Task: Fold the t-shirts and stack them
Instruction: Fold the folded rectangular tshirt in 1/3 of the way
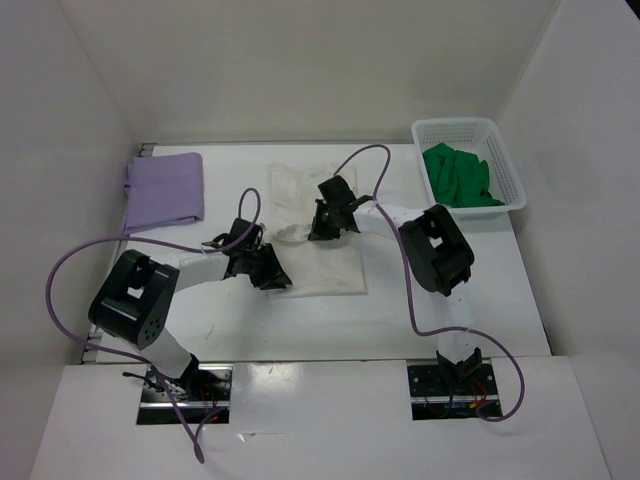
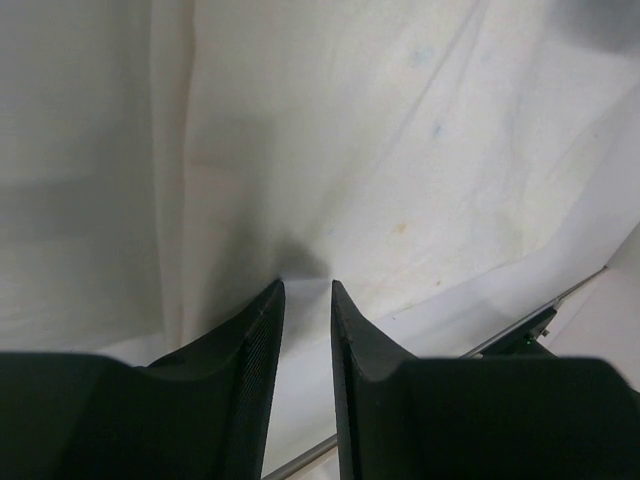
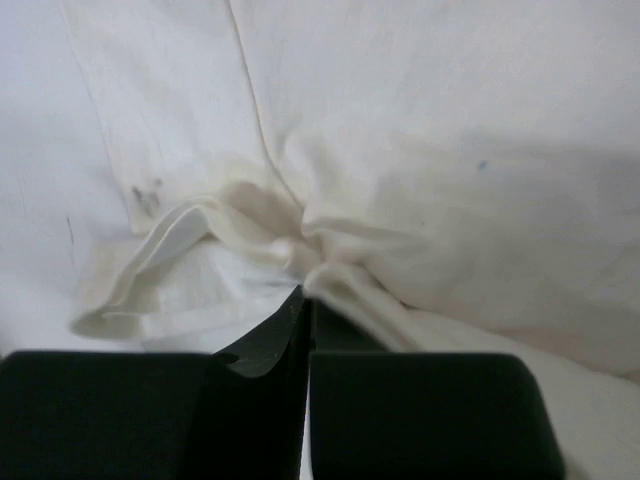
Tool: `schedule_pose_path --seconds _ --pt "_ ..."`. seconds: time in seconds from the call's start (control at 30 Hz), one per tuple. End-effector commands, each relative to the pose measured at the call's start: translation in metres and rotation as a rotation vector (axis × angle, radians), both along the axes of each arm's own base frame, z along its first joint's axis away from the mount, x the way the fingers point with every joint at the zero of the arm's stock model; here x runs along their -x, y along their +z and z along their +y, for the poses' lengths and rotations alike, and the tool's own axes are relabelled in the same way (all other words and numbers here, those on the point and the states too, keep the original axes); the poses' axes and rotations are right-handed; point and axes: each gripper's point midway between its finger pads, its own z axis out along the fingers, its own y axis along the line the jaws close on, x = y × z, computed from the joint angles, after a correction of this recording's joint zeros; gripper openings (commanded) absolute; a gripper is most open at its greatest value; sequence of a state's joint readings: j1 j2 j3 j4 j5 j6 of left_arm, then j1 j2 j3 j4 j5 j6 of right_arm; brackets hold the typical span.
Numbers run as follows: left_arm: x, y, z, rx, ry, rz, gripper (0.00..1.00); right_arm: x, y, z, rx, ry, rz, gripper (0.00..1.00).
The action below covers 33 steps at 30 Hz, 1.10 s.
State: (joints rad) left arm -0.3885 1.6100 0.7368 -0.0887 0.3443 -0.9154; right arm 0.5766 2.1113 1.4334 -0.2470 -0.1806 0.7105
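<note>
Lavender cloth comes first: at the far left of the white table (image 1: 300,325) we see the lavender t-shirt (image 1: 165,190), already folded into a flat rectangle and well apart from both arms. Moving right, the left gripper (image 2: 305,285) sits low at the left edge of the cream t-shirt (image 1: 330,265), toward the shirt's near end. Its jaws stand a narrow way apart with pale cloth showing in the gap, and we cannot tell whether they pinch it. The cream t-shirt lies spread at the table's centre, its long axis running from the far side toward the arms, and it is rumpled along its left side. Next, the right gripper (image 3: 303,298) is over the shirt's middle, farther from the arm bases than the left one. Its jaws are pressed together on a gathered pucker of cream cloth, with folds converging at the tips. Only the left claw sits at the shirt's left edge, and we cannot tell whether a coming fold would carry that side across the long axis toward the right. At the far right, the green t-shirt (image 1: 458,178) lies crumpled and unfolded inside the white mesh basket (image 1: 508,165), nearer the right arm.
</note>
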Motion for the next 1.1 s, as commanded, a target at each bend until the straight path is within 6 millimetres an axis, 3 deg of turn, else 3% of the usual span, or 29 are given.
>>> schedule_pose_path --seconds 0.0,0.23,0.27,0.33,0.43,0.47,0.6,0.67,0.7,0.8,1.0,1.07 --pt "0.023 -0.028 0.030 -0.156 0.002 0.058 0.34 -0.063 0.037 -0.013 0.064 -0.176 -0.277 0.00" --pt "0.017 -0.008 0.029 -0.138 0.026 0.018 0.34 -0.107 0.121 -0.008 0.056 -0.227 -0.479 0.00" --pt "0.015 -0.003 0.028 -0.129 0.034 0.007 0.35 -0.109 0.119 -0.007 0.064 -0.225 -0.469 0.00" --pt "0.012 0.009 0.026 -0.118 0.036 -0.017 0.37 -0.107 0.125 -0.004 0.061 -0.201 -0.462 0.00" --pt "0.006 0.026 0.024 -0.098 0.047 -0.050 0.38 -0.087 0.138 -0.002 0.024 -0.146 -0.431 0.00" --pt "0.006 0.029 0.022 -0.087 0.043 -0.057 0.39 -0.078 0.152 -0.003 0.001 -0.130 -0.433 0.01" --pt "0.006 0.048 0.020 -0.051 0.058 -0.091 0.39 -0.026 0.122 -0.008 -0.015 -0.004 -0.305 0.02" --pt "0.015 0.044 0.023 -0.057 0.057 -0.077 0.41 -0.001 0.109 -0.010 -0.030 0.044 -0.239 0.00" --pt "0.014 0.048 0.031 -0.055 0.083 -0.084 0.42 0.018 0.097 -0.021 -0.012 0.053 -0.197 0.00" --pt "0.026 0.040 0.046 -0.059 0.115 -0.056 0.47 0.050 0.089 -0.032 -0.051 0.080 -0.145 0.00" --pt "0.046 0.022 0.048 -0.045 0.091 0.019 0.52 0.082 0.054 -0.046 -0.071 0.089 -0.014 0.00" --pt "0.044 0.017 0.045 -0.039 0.086 0.030 0.52 0.093 0.051 -0.051 -0.067 0.087 0.023 0.00"
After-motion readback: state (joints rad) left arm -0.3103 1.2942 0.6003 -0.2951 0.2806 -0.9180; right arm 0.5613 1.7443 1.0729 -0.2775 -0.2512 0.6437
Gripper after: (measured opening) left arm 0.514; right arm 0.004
